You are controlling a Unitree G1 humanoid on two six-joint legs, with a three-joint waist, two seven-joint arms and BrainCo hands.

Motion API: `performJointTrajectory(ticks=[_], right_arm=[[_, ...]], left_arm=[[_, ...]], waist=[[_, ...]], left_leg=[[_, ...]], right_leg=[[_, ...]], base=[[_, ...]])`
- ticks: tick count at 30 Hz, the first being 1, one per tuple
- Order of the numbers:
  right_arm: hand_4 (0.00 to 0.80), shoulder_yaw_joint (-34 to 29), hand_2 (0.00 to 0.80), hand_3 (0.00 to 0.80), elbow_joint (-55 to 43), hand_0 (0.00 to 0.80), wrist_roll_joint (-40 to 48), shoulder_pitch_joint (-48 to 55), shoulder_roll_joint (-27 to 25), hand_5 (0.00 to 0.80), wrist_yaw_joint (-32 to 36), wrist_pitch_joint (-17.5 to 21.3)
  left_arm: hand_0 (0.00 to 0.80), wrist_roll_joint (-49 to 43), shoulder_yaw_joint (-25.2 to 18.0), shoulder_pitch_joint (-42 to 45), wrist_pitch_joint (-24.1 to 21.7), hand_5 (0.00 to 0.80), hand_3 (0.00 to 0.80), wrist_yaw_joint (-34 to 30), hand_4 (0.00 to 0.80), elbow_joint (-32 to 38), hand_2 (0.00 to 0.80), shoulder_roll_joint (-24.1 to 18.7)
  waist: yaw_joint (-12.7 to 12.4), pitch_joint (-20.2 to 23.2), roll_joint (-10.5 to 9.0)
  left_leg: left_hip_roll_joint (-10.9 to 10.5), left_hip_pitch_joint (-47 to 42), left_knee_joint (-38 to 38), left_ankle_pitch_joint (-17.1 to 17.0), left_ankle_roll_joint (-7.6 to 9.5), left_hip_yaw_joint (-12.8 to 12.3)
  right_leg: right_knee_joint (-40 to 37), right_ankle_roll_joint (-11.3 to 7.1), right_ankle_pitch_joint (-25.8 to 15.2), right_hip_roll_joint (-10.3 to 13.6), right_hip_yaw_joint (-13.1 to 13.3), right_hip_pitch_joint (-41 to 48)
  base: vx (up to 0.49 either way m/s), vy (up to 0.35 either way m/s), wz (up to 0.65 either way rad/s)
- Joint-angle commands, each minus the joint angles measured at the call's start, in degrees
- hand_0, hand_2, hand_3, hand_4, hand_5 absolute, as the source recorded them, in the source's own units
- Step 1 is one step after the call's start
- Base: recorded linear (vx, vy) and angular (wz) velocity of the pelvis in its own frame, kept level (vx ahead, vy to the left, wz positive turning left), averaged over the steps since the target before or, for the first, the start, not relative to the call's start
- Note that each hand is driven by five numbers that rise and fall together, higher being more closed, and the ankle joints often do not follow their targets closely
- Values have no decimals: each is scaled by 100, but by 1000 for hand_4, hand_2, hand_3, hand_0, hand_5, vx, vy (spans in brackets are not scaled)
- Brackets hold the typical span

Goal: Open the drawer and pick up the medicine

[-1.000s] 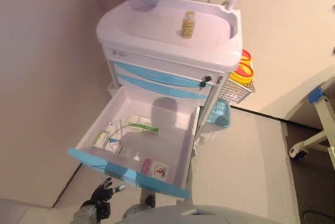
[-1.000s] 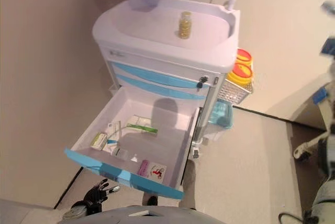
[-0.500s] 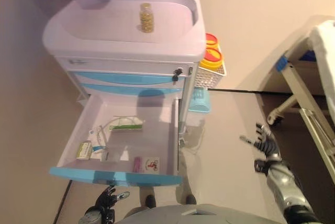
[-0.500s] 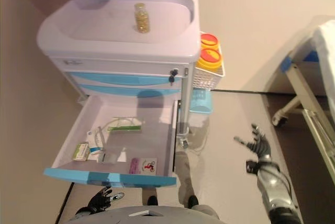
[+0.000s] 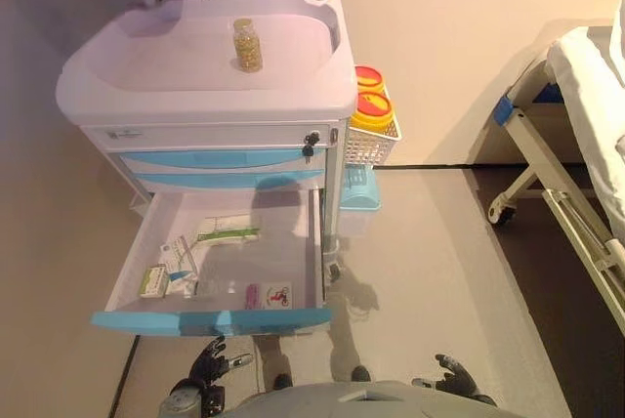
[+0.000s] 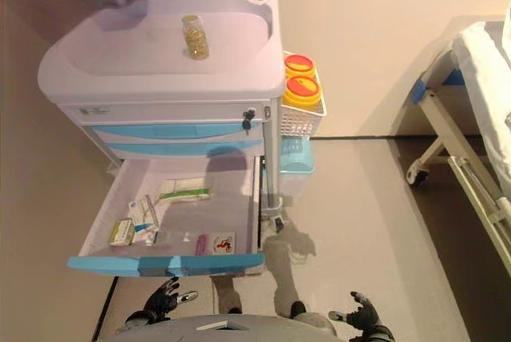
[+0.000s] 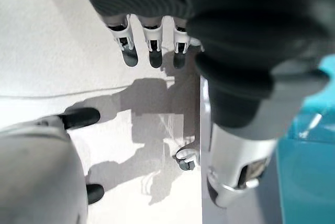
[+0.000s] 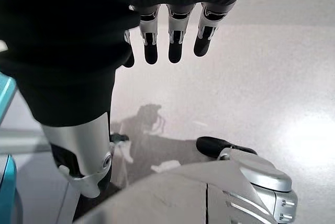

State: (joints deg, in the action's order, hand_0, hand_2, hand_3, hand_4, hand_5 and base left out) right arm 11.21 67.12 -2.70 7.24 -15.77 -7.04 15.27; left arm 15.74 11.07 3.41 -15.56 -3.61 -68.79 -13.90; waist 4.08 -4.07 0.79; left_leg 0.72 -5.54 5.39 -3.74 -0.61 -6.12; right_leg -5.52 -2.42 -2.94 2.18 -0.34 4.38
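Observation:
The white cart (image 5: 195, 96) has its lowest drawer (image 5: 210, 320) pulled out, blue front towards me. Inside lie a green-and-white medicine box (image 5: 228, 230), a small box (image 5: 152, 281), a blue-and-white pack (image 5: 181, 257) and a pink strip (image 5: 252, 296) beside a card. A bottle of yellow pills (image 5: 247, 45) stands on the cart top. My left hand (image 5: 210, 367) hangs below the drawer front, open and empty, fingers (image 7: 152, 51) straight. My right hand (image 5: 449, 379) is low over the floor right of the cart, open and empty, fingers (image 8: 172, 41) straight.
A wire basket (image 5: 369, 145) with two yellow, red-lidded tubs hangs on the cart's right side, with a blue bin (image 5: 356, 188) below it. A bed frame on castors (image 5: 547, 164) stands at the right. A wall runs along the left.
The camera has swung, so the whole picture shifted. My right hand has dropped from raised at the right to low by the bottom edge. My left hand stays below the drawer front.

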Motion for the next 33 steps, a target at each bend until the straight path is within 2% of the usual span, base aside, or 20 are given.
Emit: performJointTrajectory(ticks=[1,4,10,14,18,23,29,33], right_arm=[[0,353,0,0,-273,0,-159,-272,-179,0,19,316],[0,522,0,0,-460,0,-116,-410,-333,0,-36,312],[0,941,0,0,-685,0,16,-1057,-701,0,-255,322],[0,1062,0,0,-1023,0,96,-1201,-871,0,-293,68],[0,1029,0,0,-1304,0,189,-1153,-1049,0,-312,-95],[0,943,0,0,-1517,0,200,-1075,-1183,0,-319,-87],[0,907,0,0,-1655,0,163,-1018,-1312,0,-369,-106],[0,970,0,0,-1799,0,237,-1041,-1419,0,-431,-172]], left_arm=[[0,-316,189,-304,-403,0,0,150,0,16,0,-180],[0,-178,394,-457,-488,0,0,263,0,184,0,-297],[0,173,730,-1277,-670,0,0,694,0,530,0,-490],[0,1,751,-1570,-594,0,0,998,0,907,0,-721],[0,-191,727,-1817,-570,0,0,1159,0,1196,0,-1093],[0,-172,682,-2287,-525,0,0,1400,0,1380,0,-1542],[0,-56,513,-3168,-424,0,0,1379,0,1427,0,-2177],[0,8,617,-3965,-266,0,0,1617,0,1358,0,-2567]], waist=[[-85,-197,-172],[-66,-407,-128],[-22,-1293,-35],[5,-1618,-65],[67,-1768,-133],[207,-1910,-248],[385,-2022,-333],[531,-2090,-350]], left_leg=[[-263,41,-393,937,184,273],[-262,342,-676,984,210,276],[-237,1372,-1216,831,272,279],[-251,1940,-1614,770,309,246],[-282,2258,-1905,800,336,181],[-283,2613,-2407,987,389,16],[-256,3102,-3184,1317,471,-108],[-251,3481,-3514,1394,532,-99]], right_leg=[[622,-272,433,119,22,-258],[901,-237,511,129,85,-586],[1611,-87,539,43,162,-1693],[1943,-37,505,-17,290,-2237],[2006,-43,424,-50,420,-2507],[2153,-61,387,-44,586,-2799],[2655,3,497,-66,713,-3247],[3056,91,584,-217,777,-3665]], base=[[91,34,-1],[-7,61,-4],[-183,71,-11],[-47,38,-3],[36,47,-16],[40,61,-16],[55,61,-20],[27,60,-3]])
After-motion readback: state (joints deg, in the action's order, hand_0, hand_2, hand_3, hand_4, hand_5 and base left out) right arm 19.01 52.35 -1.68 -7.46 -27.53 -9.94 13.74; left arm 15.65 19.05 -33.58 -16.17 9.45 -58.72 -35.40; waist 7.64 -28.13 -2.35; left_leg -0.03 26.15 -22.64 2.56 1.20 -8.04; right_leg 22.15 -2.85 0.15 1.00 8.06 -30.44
